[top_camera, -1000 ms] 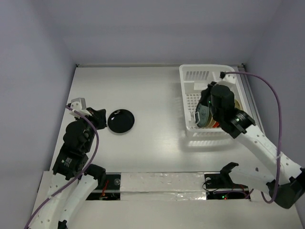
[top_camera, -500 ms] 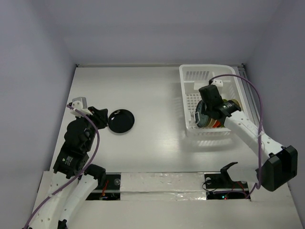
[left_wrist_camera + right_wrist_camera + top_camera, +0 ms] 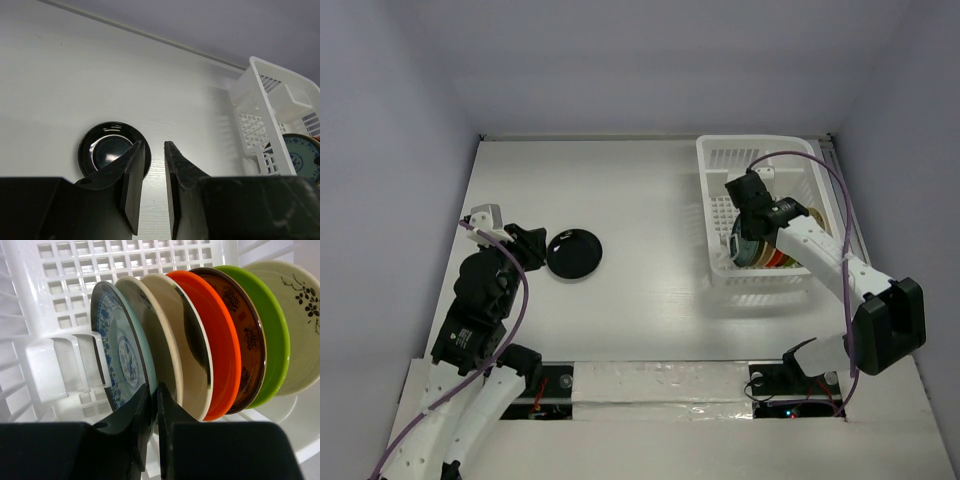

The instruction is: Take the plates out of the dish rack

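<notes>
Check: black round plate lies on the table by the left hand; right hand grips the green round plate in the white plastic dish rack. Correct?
Wrong plate. In the right wrist view the right hand pinches the blue-patterned round plate at the row's end, not the green round plate. Rest holds.

Finding: no legible text, label, brand, number or sign in any of the three views.

Noted for completeness: the brown plate (image 3: 248, 335) bears dark ornamental marks that might be characters, but they are too blurred to read. The blue-patterned plate (image 3: 122, 360) and the cream plate (image 3: 300, 325) carry only decorative motifs, the latter a dark floral sprig, not writing.
</notes>
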`<state>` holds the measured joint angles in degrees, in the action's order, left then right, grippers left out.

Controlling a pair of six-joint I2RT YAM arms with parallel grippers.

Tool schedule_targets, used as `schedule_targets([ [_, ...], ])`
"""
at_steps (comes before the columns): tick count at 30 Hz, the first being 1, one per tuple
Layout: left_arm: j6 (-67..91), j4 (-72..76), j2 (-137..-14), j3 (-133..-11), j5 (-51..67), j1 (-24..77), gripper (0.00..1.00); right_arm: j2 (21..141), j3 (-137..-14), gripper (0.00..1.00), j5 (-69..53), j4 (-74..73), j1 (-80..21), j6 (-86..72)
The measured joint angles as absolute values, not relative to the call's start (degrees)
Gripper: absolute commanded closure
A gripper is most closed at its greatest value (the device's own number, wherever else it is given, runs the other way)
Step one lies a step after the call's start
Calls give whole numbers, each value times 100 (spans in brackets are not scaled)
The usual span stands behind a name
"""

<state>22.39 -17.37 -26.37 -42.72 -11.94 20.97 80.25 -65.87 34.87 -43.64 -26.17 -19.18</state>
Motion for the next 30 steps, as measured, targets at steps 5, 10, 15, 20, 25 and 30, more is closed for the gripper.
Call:
schedule_targets([
  [5,2237,-1739,-2622,-4272,-1170,2097,80,8036,-6766,100,3583,-4630,-2650,-1793],
  [10,2239,-1739,-2591,-4272,-1149,2097,80,8047,-7004,100,3835,-4939,-2860,-1634],
  [15,2239,-1739,-2565,-4272,-1129,2097,79,8064,-7518,100,4333,-5242,-3111,-1498],
  [20,2239,-1739,-2563,-4272,-1116,2097,79,8009,-7979,100,4556,-5315,-3323,-1527],
  [25,2239,-1739,-2561,-4272,-1116,2097,76,7642,-8403,100,4740,-5328,-3612,-1632],
  [30,2239,-1739,-2561,-4272,-1116,2056,70,7129,-8514,100,4239,-4482,-4235,-1686],
])
